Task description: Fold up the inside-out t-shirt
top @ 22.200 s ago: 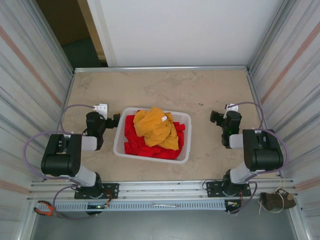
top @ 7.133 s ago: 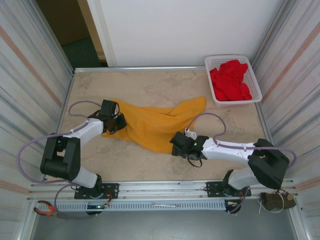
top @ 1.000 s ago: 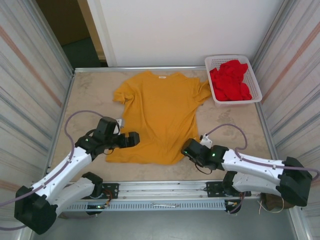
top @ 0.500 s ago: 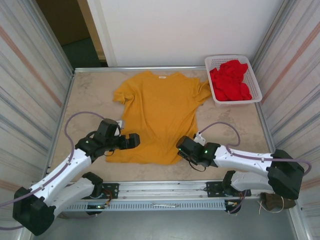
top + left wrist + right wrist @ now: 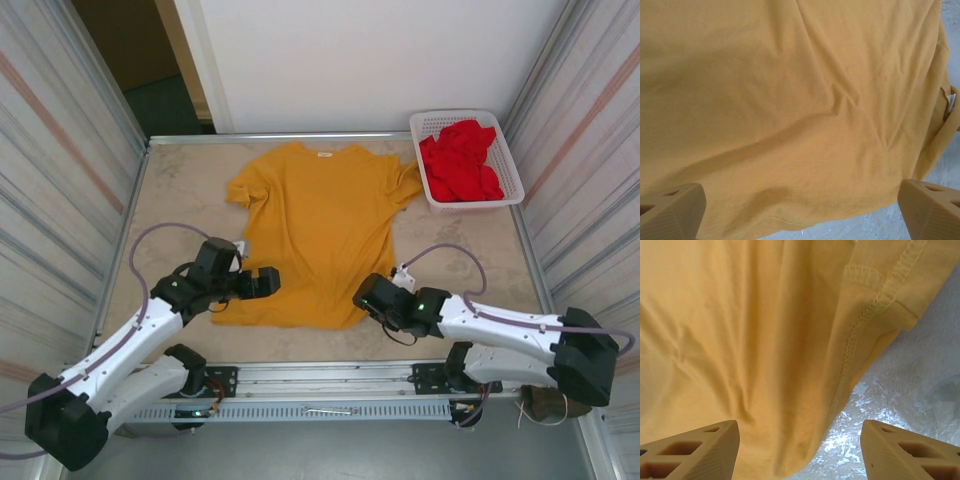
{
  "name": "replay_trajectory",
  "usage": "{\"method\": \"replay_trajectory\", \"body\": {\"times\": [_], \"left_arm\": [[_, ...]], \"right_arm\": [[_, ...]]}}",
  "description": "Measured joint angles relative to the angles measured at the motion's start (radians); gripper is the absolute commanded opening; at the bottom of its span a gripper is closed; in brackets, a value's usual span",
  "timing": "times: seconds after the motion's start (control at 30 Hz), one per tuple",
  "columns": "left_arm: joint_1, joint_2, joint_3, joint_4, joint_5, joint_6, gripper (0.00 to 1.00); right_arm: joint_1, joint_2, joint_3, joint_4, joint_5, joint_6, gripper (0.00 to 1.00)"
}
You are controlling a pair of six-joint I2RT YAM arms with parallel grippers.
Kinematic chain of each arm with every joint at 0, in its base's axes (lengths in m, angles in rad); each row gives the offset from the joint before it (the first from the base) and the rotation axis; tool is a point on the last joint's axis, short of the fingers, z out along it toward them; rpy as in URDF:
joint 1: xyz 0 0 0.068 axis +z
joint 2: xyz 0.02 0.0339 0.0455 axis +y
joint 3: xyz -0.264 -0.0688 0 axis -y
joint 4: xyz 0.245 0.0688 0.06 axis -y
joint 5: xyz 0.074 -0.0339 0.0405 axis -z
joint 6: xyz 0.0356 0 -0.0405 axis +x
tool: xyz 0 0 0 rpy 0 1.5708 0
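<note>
Risk first: a grip taken from here may catch only the upper layer of the hem, or miss the corner altogether, so that one side rises alone and drags the spread inside-out t-shirt [image 5: 315, 235] askew on the table [image 5: 180, 190]. The likely cause is the doubled, stitched edge lying just ahead of the right gripper [image 5: 368, 296], which shows a turned-over seam. The shirt lies flat beyond both sets of jaws, collar at the far end, and its hem corners are under the fingertips. The left gripper [image 5: 265, 282] stands with jaws fully wide, its fingers [image 5: 675, 210] at either side of the cloth, gripping nothing. The right jaws are also apart, with cloth and bare table between them and nothing pinched.
</note>
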Motion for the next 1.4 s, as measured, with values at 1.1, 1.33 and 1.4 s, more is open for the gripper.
{"method": "replay_trajectory", "body": {"times": [1.1,1.33,1.4], "left_arm": [[-0.288,0.050,0.073,0.007,-0.168,0.141,0.99],[-0.537,0.177,0.081,0.116,-0.348,0.268,0.99],[-0.594,0.239,0.092,0.154,-0.393,0.305,0.99]], "right_arm": [[-0.072,-0.196,0.118,-0.062,-0.032,-0.051,0.00],[-0.109,-0.215,0.127,-0.111,-0.033,-0.077,0.00],[-0.110,-0.215,0.127,-0.117,-0.033,-0.081,0.00]]}}
